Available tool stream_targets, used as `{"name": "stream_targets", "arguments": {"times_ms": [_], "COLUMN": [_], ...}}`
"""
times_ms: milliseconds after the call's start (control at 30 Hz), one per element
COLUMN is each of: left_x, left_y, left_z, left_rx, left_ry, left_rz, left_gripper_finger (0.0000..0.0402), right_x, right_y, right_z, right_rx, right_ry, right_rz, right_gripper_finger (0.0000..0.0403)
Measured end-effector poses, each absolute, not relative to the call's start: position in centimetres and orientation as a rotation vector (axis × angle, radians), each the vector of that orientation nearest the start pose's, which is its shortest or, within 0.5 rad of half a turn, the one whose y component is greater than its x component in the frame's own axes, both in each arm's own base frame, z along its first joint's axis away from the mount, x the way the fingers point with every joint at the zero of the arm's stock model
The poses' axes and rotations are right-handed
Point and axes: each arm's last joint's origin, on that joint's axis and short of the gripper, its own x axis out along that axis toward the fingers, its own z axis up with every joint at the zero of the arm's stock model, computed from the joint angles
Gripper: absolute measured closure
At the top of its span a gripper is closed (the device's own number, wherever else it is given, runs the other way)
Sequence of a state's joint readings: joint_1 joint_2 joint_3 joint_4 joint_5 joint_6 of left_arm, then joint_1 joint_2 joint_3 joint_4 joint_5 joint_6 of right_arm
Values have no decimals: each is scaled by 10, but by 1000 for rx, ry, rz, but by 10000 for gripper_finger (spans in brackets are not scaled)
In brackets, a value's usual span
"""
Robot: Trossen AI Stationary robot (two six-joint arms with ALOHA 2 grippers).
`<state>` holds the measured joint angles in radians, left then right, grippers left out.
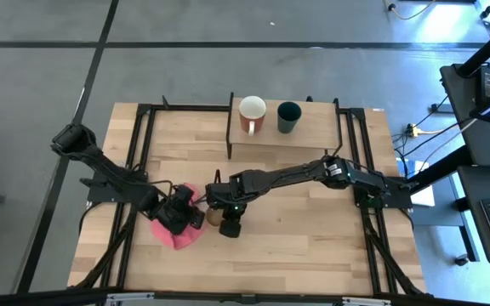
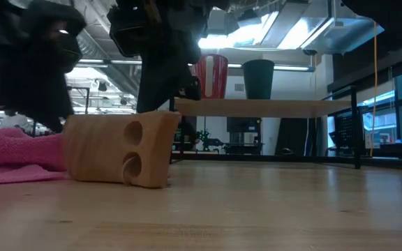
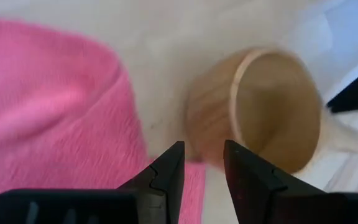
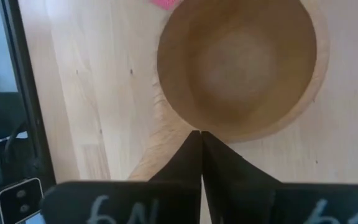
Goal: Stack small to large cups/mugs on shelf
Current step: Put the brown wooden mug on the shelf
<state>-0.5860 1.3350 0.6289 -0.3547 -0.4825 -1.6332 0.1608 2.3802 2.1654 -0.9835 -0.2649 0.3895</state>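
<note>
The tan wooden cup [image 1: 215, 217] stands on the table with its mouth up, beside the pink cloth [image 1: 177, 236]. Its handle with two holes faces the near edge [image 2: 135, 157]. The red mug [image 1: 253, 115] and the dark green cup [image 1: 288, 116] stand upright side by side on the shelf [image 1: 313, 134]. My left gripper [image 3: 204, 163] is slightly open over the cloth's edge, next to the cup's wall [image 3: 210, 118]. My right gripper [image 4: 201, 134] is shut, pointing down at the cup's rim by the handle. My right gripper's shut fingertips [image 4: 197, 140] come from above and end at the outside of the wooden cup's rim [image 4: 229, 135], next to the root of the handle [image 4: 157, 155]. I cannot tell whether they touch it. The cup rests on the table.
The shelf's black legs [image 2: 358, 125] stand at the far middle of the table. Black frame rails [image 1: 143, 153] run along both sides of the tabletop. Bare wood lies to the right of the cup and toward the near edge.
</note>
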Motion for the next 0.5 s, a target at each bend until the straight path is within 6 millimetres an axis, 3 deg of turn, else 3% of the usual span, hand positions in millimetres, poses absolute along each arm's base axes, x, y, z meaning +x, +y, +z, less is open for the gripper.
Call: {"name": "stream_targets", "arguments": {"times_ms": [300,500], "left_x": [184,196], "left_y": [-131,-142], "left_z": [163,155], "left_rx": [-1038,-1097], "left_ry": [738,678], "left_rz": [628,592], "left_gripper_finger": [296,296], "right_x": [487,485], "right_y": [86,85], "right_z": [202,201], "right_rx": [369,362], "right_ry": [1298,1320], "right_rz": [143,131], "right_gripper_finger": [398,398]}}
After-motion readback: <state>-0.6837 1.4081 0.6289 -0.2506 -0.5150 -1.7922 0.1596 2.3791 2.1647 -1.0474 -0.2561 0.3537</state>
